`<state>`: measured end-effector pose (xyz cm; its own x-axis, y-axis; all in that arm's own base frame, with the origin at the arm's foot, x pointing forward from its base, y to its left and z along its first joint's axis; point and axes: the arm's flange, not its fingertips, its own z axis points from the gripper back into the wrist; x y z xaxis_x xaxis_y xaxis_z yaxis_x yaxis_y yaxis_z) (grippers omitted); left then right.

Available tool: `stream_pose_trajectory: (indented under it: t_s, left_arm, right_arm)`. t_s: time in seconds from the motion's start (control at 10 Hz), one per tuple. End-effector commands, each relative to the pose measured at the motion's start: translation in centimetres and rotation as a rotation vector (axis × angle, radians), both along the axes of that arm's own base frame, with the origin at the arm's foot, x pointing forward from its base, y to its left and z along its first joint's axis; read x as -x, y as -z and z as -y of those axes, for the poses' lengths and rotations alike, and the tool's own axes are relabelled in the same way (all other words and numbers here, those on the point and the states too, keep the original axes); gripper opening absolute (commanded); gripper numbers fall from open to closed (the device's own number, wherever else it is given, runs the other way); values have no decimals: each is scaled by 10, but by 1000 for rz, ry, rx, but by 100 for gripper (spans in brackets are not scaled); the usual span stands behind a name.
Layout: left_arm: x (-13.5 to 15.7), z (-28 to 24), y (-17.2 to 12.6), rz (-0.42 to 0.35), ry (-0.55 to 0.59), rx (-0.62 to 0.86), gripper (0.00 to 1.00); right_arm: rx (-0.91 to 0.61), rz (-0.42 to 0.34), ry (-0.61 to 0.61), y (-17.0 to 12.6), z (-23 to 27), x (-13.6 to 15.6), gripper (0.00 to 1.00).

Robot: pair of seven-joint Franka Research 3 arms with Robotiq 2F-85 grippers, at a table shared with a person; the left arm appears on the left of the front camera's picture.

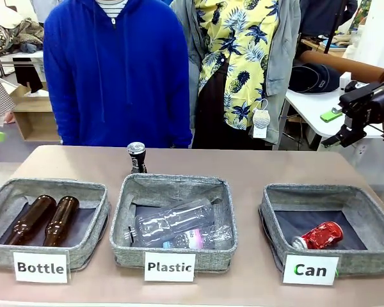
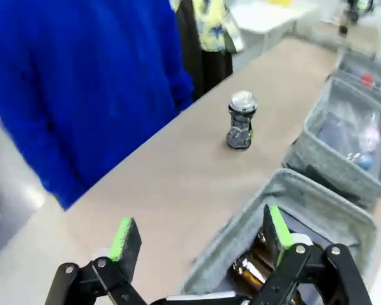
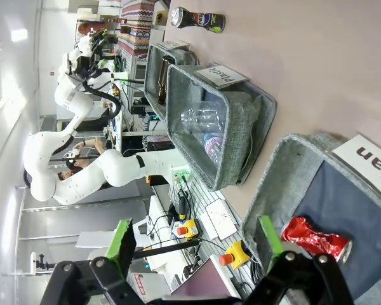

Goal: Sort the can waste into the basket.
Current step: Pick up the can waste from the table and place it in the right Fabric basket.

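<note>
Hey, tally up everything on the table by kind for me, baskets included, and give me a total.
Brown glass bottles: 2
Clear plastic bottles: 2
Cans: 2 (red can, black can)
Baskets: 3 (Bottle basket, Plastic basket, Can basket)
Total: 9

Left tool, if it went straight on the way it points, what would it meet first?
Probably bare table beside the Bottle basket rim; the black can stands farther off.
</note>
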<state>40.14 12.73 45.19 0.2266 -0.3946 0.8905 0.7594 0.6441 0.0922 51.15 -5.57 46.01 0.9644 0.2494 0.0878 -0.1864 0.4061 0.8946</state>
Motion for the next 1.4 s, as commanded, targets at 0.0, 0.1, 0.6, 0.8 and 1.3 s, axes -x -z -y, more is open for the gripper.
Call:
stream_pose_trajectory:
  t_s: [0.0, 0.1, 0.6, 0.8, 1.3]
  left_arm:
    - [-49, 44, 26, 150, 105, -108, 100]
    - [-68, 73, 33, 208, 200, -135, 100]
    - [-83, 113, 38, 267, 255, -184, 100]
    - [-95, 115, 47, 296, 245, -201, 100]
    - [-154, 136, 86, 40, 462, -26, 100]
  right_arm:
    - [0, 14, -8, -3, 1, 1, 100]
    - [0, 14, -8, -3, 1, 1, 100]
    - [0, 14, -8, -3, 1, 1, 100]
    - [0, 14, -8, -3, 1, 1, 100]
    - [0, 14, -8, -3, 1, 1, 100]
